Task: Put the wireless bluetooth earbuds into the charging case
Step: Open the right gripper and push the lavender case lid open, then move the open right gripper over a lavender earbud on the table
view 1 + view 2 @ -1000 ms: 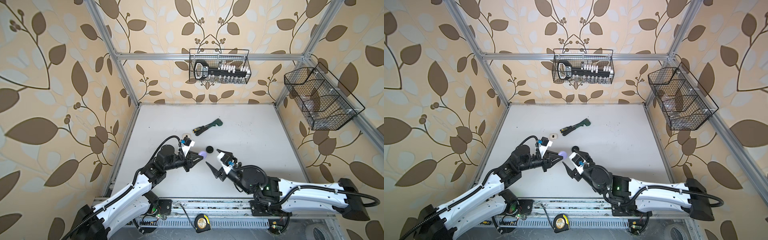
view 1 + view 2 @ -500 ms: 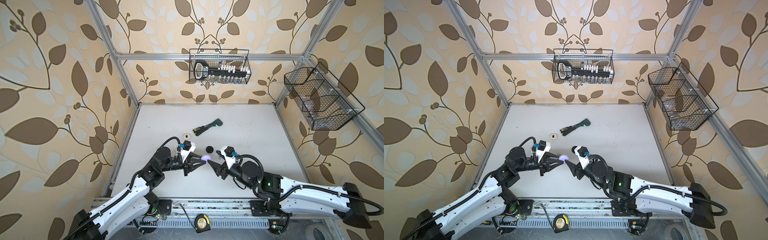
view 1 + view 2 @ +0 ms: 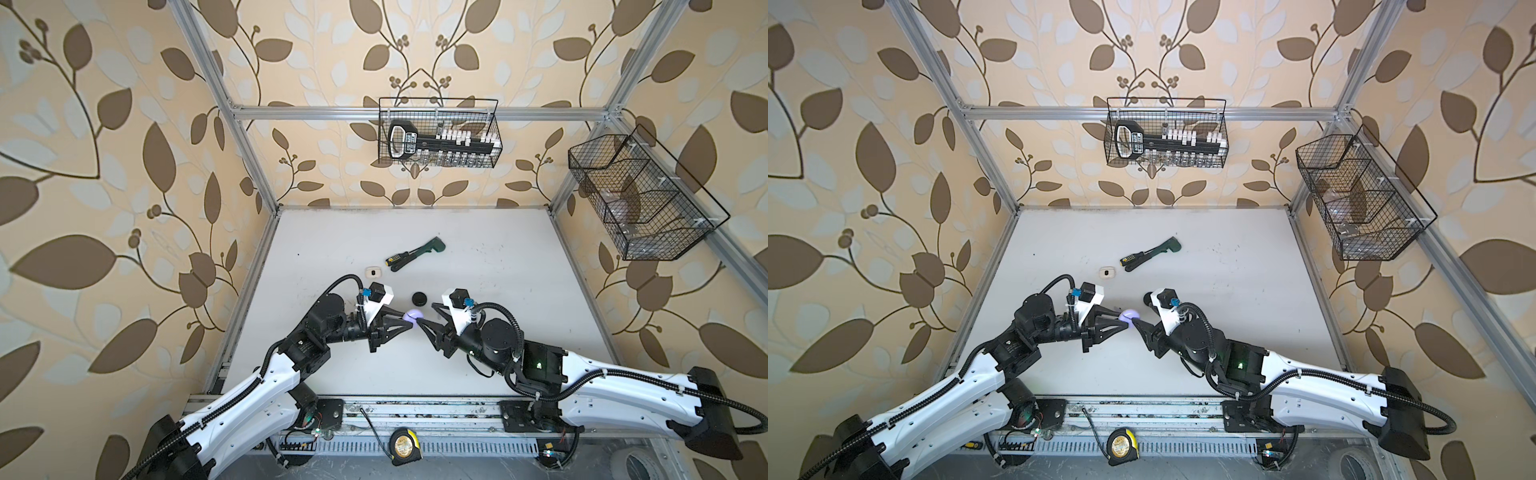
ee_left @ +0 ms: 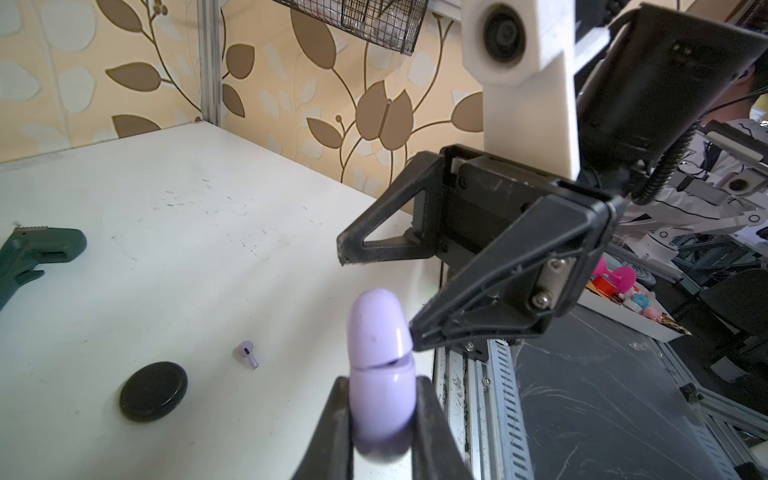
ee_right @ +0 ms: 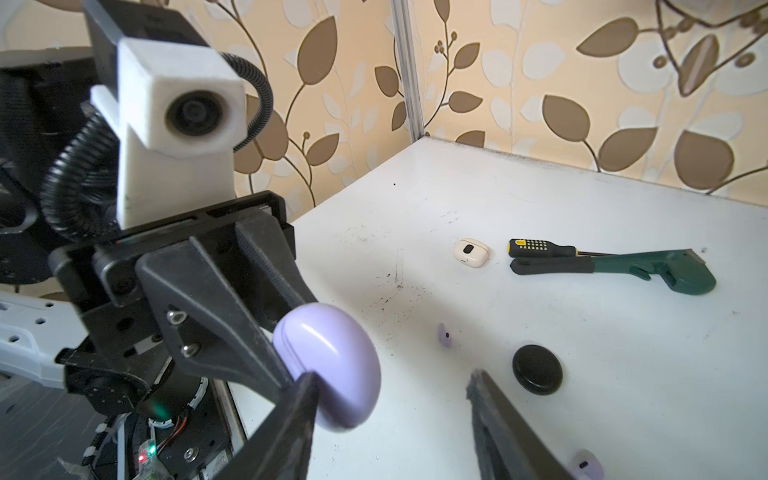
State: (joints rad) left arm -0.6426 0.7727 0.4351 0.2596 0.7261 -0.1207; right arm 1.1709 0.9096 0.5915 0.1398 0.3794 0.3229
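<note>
Grip: left gripper (image 4: 383, 415) jaws clamp the lilac charging case (image 4: 380, 332) by its base, lid shut. Right gripper (image 4: 377, 293) jaws gape empty, one tip touching that lid. Beyond the case, a lilac earbud (image 4: 247, 354) lies on the bench (image 4: 187, 208): tiny, likely light and slick; pinch its stem.

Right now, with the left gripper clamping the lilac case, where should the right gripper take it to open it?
Take the free rounded half of the lilac case beyond its seam, end-on from opposite the left gripper, which clamps only the other half. The right gripper faces that end, jaws open; close near the seam, I'd say, as the smooth dome may slip.
</note>
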